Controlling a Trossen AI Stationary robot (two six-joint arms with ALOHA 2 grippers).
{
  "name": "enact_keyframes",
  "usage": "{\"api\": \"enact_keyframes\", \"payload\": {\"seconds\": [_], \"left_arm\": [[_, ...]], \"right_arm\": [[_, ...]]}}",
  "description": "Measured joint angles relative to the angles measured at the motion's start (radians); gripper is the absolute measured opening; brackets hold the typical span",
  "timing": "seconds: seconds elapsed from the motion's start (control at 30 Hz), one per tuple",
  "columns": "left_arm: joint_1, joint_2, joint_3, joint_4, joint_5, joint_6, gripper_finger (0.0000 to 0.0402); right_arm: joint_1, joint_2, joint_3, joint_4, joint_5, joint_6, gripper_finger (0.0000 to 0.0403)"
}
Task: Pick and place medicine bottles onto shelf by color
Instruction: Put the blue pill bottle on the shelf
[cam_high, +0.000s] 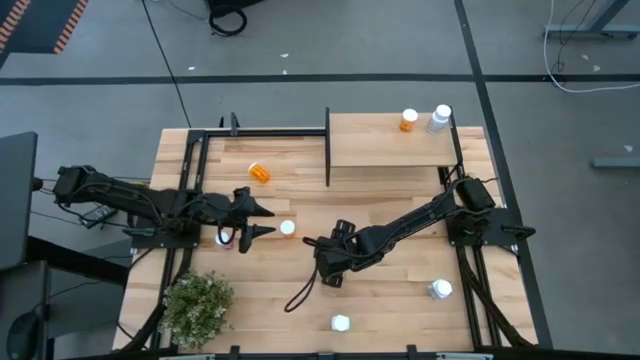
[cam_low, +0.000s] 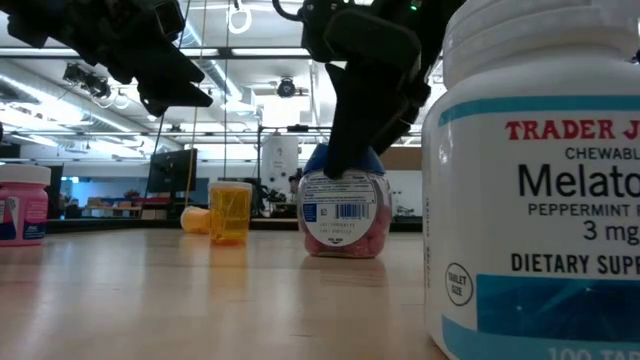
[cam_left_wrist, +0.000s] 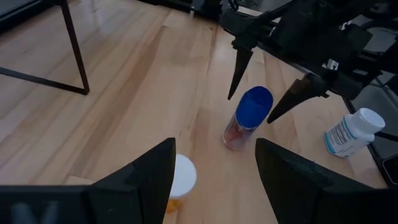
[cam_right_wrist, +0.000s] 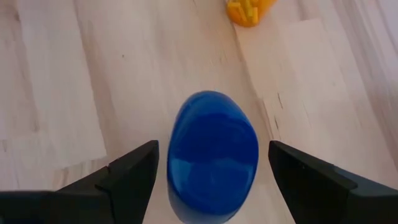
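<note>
Right gripper lowered over blue-capped bottle at mid-table, fingers spread wide on either side of the cap, not touching, nothing grasped. Bottle upright on tabletop, pinkish pills inside. Left gripper hovering left of centre, fingers parted, empty, above an orange bottle with white cap. Another orange bottle lying on its side farther back. On shelf, far right: one orange bottle, one white bottle. Two white bottles near the right front.

Glossy blue plastic cap above smooth, matt wooden tabletop.
</note>
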Motion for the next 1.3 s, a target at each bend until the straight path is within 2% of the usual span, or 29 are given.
{"api": "enact_keyframes", "payload": {"seconds": [0.13,0.3,0.4,0.67,0.83,1.0,1.3], "left_arm": [[0.0,0.0,0.0,0.0,0.0,0.003,0.0229],[0.0,0.0,0.0,0.0,0.0,0.0,0.0229],[0.0,0.0,0.0,0.0,0.0,0.0,0.0229],[0.0,0.0,0.0,-0.001,0.0,0.0,0.0229],[0.0,0.0,0.0,-0.002,0.0,-0.001,0.0229],[0.0,0.0,0.0,-0.013,0.0,-0.001,0.0229],[-0.011,0.0,0.0,-0.031,0.003,-0.019,0.0229]], "right_arm": [[0.0,0.0,0.0,0.004,0.005,-0.017,0.0286],[0.0,0.0,0.0,0.004,0.005,-0.017,0.0221],[0.0,0.0,0.0,0.005,0.005,-0.024,0.0196],[-0.005,0.0,0.038,-0.017,0.004,-0.061,0.0216],[-0.029,-0.02,0.1,-0.115,-0.003,-0.072,0.0209],[-0.074,-0.042,0.243,-0.306,0.037,-0.061,0.0209],[-0.207,-0.047,0.629,-0.606,0.128,-0.05,0.0211]]}}
